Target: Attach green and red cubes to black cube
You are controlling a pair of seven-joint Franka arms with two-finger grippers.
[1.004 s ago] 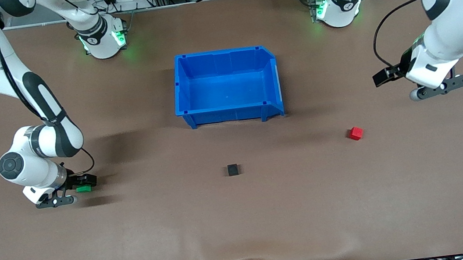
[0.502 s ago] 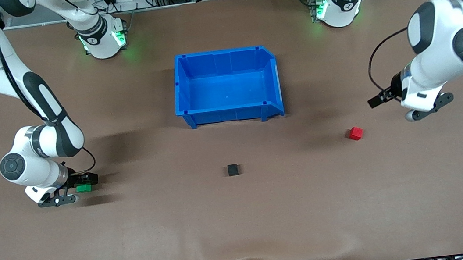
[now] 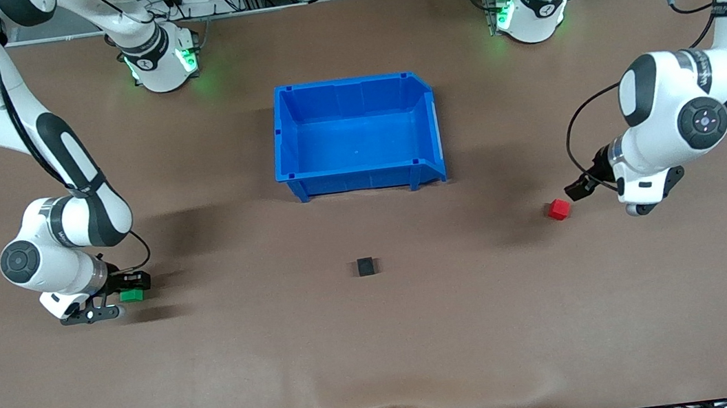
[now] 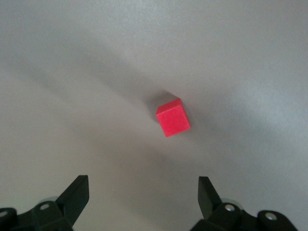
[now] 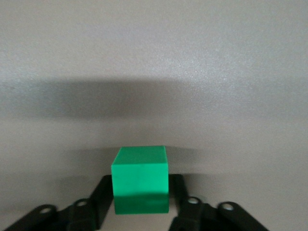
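The green cube (image 3: 131,295) lies on the brown table toward the right arm's end, and my right gripper (image 3: 113,300) is closing on it. In the right wrist view the green cube (image 5: 140,185) sits between the two black fingers (image 5: 102,198), which are still closing on it. The red cube (image 3: 559,209) lies toward the left arm's end. My left gripper (image 3: 642,199) hangs open just beside it; in the left wrist view the red cube (image 4: 173,118) lies ahead of the open left gripper (image 4: 143,188). The black cube (image 3: 365,267) stands alone mid-table, untouched.
An empty blue bin (image 3: 348,82) stands mid-table, farther from the front camera than the black cube. A metal bracket stands at the table's front edge (image 3: 388,402).
My right gripper has begun to close on the green cube without moving away. The left arm has come down and toward the red cube, its gripper still open.
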